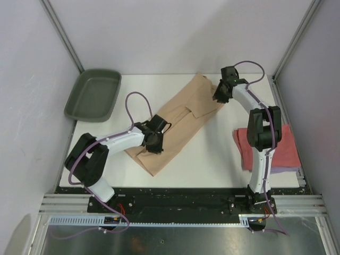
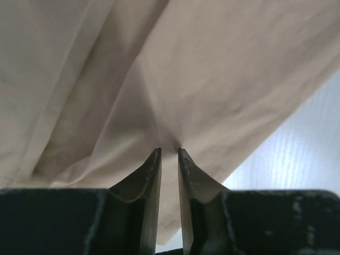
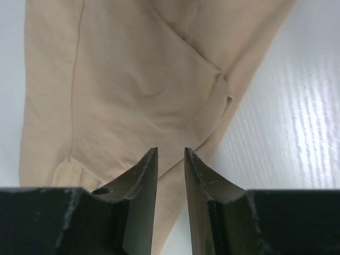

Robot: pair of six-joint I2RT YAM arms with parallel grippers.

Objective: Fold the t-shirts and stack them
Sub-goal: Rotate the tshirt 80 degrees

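on the white bench (image 1: 212, 159), a tan short-sleeved cotton t-shirt (image 1: 180, 125) lies as a long folded strip, running diagonally from near the middle toward the far right corner. the left gripper (image 1: 154, 146) sits at the strip's near-left end; in its wrist view the claw is slightly open over the tan cloth, with creases fanning out from the fingertips (image 2: 155, 159). the right gripper (image 1: 218, 95) is at the strip's far end, its fingers (image 3: 149, 164) a narrow gap apart over the shirt's edge, and whether they grip cloth cannot be told. a coral-red shirt (image 1: 289, 149) lies at the right edge, partly under the right arm, with a pale lavender shirt (image 1: 281, 170) showing beneath it. a dark green plastic tray (image 1: 79, 101) sits at the far left corner.
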